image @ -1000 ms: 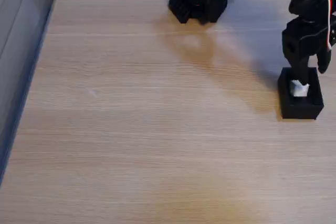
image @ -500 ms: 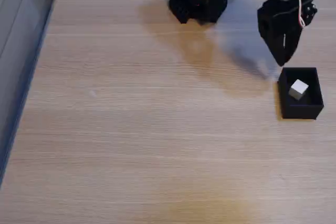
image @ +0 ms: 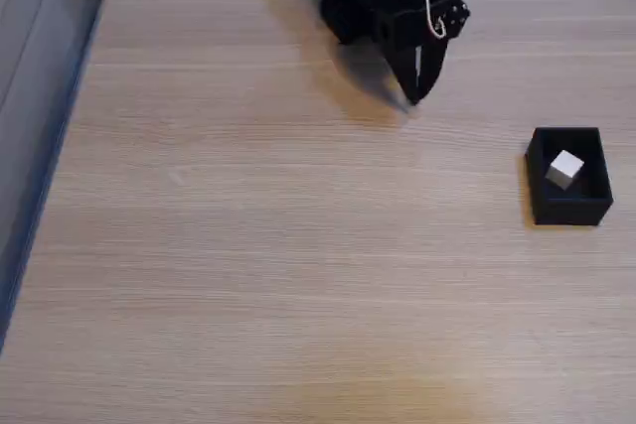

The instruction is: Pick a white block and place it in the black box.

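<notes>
The white block (image: 565, 168) lies inside the black box (image: 569, 205) at the right side of the wooden table, in the fixed view. My black gripper (image: 417, 94) hangs near the arm's base at the top centre, well to the left of the box and above the table. Its fingers (image: 410, 71) point down with no gap between them and nothing held.
The arm's black base (image: 370, 2) stands at the table's far edge. The table's left edge (image: 60, 126) drops off beside a grey wall. Pale wood stretches across the middle and front of the table (image: 278, 275).
My gripper let go of the white block in the black box, then swung down and left toward the arm's base. The block now rests in the box.
</notes>
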